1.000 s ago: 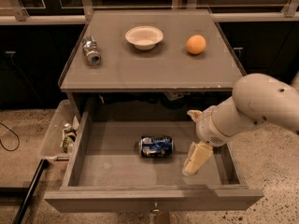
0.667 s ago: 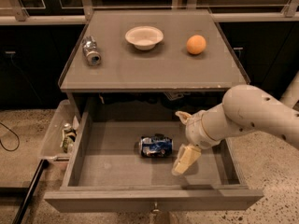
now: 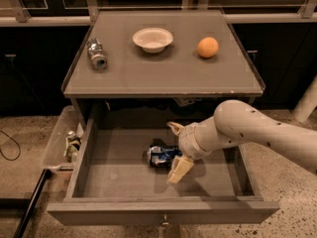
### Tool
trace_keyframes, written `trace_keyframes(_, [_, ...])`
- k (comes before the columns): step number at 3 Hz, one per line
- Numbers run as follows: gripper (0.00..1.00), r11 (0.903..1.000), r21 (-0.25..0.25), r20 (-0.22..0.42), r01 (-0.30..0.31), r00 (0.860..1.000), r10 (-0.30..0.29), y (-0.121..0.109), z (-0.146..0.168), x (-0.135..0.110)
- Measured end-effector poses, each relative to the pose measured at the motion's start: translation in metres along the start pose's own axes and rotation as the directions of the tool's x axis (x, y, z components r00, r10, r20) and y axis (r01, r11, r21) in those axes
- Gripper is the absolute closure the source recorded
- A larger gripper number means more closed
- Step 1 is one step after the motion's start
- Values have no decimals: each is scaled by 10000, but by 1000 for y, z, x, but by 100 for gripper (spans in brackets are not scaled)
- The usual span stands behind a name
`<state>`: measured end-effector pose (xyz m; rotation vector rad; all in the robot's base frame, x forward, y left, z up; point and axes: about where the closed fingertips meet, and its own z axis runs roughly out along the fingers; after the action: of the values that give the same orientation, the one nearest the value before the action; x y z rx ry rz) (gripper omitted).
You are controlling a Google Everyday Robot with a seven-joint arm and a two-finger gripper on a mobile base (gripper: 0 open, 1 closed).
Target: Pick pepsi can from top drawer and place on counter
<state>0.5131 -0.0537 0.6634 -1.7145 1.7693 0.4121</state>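
Pepsi can (image 3: 161, 155): lay on its side at the middle of the open drawer (image 3: 124, 211). Gripper (image 3: 177, 148): hung low inside the drawer, just right of its middle; spread wide, held nothing. Counter (image 3: 163, 78): sat directly above the drawer.

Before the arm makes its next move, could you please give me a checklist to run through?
1. The top drawer is pulled open: ok.
2. The pepsi can lies on its side on the drawer floor, unobstructed: ok.
3. The gripper is down in the drawer at the can's right end, open: ok.
4. Can seated between the fingers: cannot tell.
5. Can gripped: not ok, not yet closed.
6. The counter has bare space in front of the bowl, orange and silver can: ok.
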Motion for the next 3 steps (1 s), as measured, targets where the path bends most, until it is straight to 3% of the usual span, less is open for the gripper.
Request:
trace_keyframes(2, [0,9999,-100,-482,98,9988,-103,-7,38,18])
trace_keyframes(3, [19,9999,-102,-483,102,9988,-107,-7,39,18])
